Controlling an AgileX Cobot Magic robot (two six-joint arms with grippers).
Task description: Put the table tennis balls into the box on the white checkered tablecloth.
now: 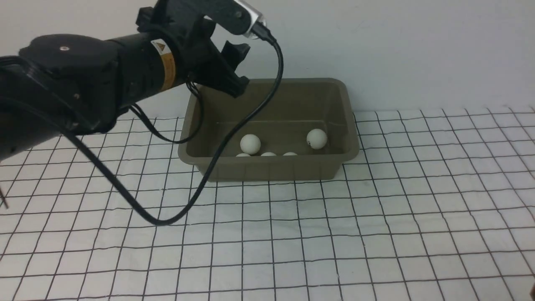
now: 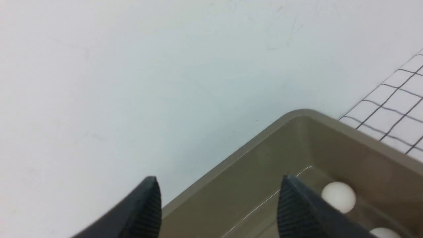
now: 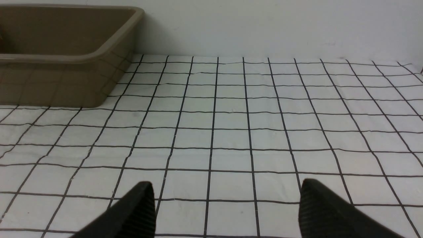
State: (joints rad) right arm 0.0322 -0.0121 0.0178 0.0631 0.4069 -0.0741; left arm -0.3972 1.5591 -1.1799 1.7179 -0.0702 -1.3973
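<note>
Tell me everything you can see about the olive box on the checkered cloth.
The box is a rectangular olive-grey bin, plastic by its look, with rounded corners, a flared rim and sloping walls. It sits upright on the white checkered tablecloth, close to the back wall. Five table tennis balls lie inside, three half hidden behind the near wall. The left claw hangs open and empty over its rear left corner, not visibly touching it.
</note>
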